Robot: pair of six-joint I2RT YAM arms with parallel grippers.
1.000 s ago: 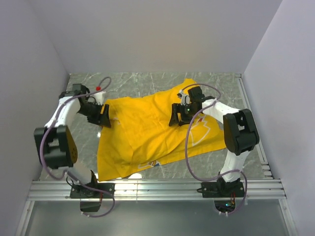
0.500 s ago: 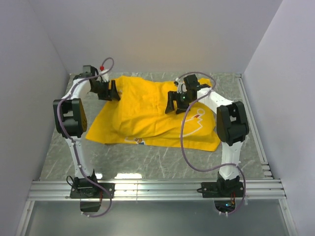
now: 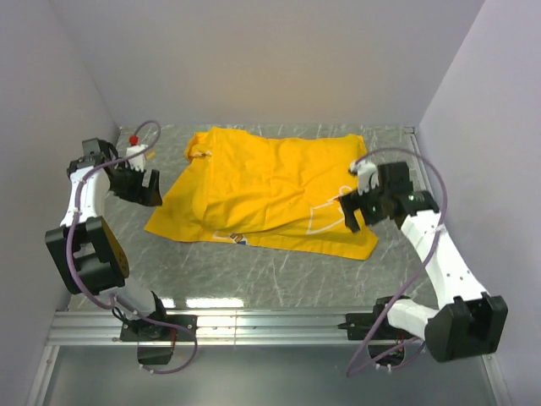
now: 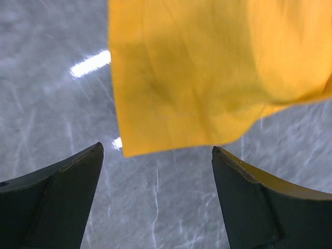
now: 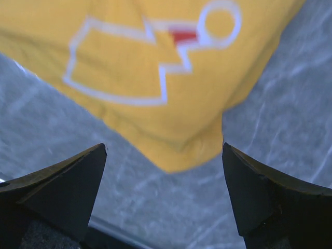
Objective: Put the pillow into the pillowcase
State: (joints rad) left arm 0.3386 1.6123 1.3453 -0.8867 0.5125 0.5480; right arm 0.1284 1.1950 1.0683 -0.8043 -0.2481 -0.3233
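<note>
Since the left claw (image 3: 144,188) hangs open and empty just left of the pillowcase (image 3: 262,190), that case lies loose on the tabletop (image 3: 254,271), plump as if hiding the pillow, with the right claw (image 3: 353,211) likewise open by its right corner.

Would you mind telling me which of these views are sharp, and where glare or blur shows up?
Top external: sharp, evenly lit, white glare patches on the table near its front edge. Left wrist: fairly crisp, one glare streak on the table beside the pillowcase. Right wrist: soft focus, the white outline print is blurred.
</note>
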